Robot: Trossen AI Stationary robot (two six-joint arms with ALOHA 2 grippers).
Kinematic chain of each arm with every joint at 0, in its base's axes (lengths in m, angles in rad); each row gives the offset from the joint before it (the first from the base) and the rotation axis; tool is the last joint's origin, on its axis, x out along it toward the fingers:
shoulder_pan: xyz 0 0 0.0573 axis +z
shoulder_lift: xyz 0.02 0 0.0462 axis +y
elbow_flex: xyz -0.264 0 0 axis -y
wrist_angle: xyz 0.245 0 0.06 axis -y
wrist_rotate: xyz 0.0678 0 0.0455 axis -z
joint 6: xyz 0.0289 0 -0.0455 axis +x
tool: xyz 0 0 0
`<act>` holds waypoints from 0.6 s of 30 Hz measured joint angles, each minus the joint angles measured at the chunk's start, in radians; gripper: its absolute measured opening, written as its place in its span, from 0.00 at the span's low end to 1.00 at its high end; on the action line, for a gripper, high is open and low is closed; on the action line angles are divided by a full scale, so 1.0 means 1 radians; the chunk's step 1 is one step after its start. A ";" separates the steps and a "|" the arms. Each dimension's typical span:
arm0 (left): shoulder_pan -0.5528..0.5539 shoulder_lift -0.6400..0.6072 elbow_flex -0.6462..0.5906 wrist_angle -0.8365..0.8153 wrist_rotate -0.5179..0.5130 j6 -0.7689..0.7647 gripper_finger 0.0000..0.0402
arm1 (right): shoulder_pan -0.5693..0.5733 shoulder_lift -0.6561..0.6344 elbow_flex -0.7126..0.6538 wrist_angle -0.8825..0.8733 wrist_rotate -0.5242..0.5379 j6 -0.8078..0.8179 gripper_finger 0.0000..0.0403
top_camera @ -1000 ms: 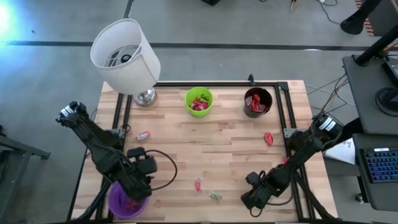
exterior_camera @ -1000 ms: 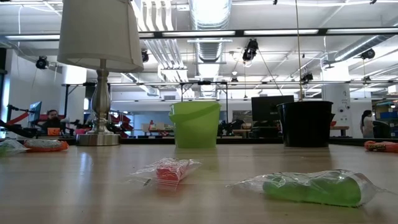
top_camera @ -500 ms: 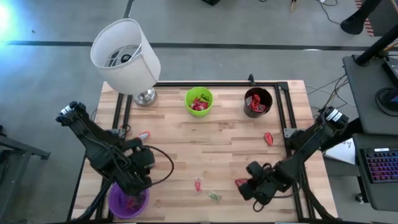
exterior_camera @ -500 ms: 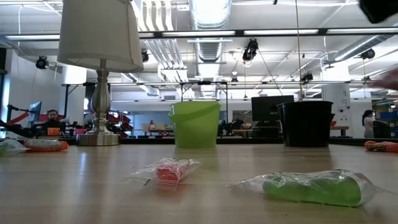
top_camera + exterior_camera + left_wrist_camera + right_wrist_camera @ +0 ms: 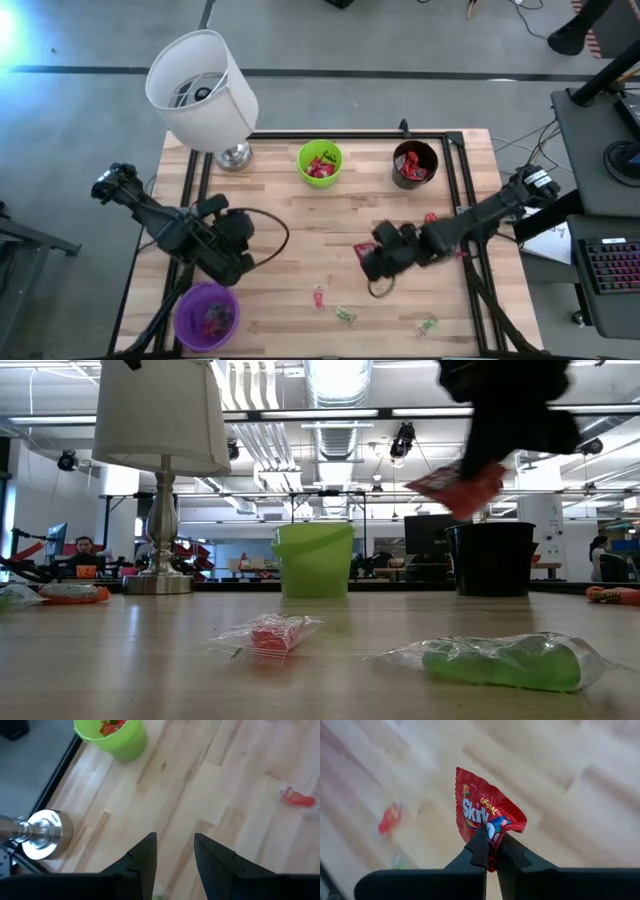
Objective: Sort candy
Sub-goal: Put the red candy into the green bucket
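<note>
Lifted from the bench's front right corner to mid-bench: flat red candy packet (image 5: 487,817), pinched in right gripper (image 5: 490,851). Sorting underway. Left gripper (image 5: 175,851) parted, empty, lately raised off purple cup (image 5: 206,314).

Matt wooden table (image 5: 330,215), glossy red packet (image 5: 485,815), polished metal lamp base (image 5: 42,840)

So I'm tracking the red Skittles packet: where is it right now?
The red Skittles packet is pinched in the right gripper, lifted above mid-table in the high view, nearer the black cup than the green cup.
</note>
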 joint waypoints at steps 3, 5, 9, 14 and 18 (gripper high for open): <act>0.034 0.000 0.001 -0.002 -0.017 0.001 0.28 | -0.096 0.000 0.029 0.004 0.000 -0.131 0.02; 0.054 0.000 0.007 -0.003 -0.037 0.001 0.28 | -0.164 0.000 0.048 0.014 0.000 -0.219 0.02; 0.091 0.000 0.012 -0.009 -0.065 0.001 0.28 | -0.303 0.000 0.083 0.062 -0.034 -0.383 0.02; 0.134 0.000 0.012 -0.016 -0.089 0.001 0.28 | -0.454 0.000 0.107 0.148 -0.109 -0.556 0.02; 0.158 0.000 0.012 -0.016 -0.092 0.002 0.28 | -0.551 0.000 0.109 0.207 -0.159 -0.649 0.02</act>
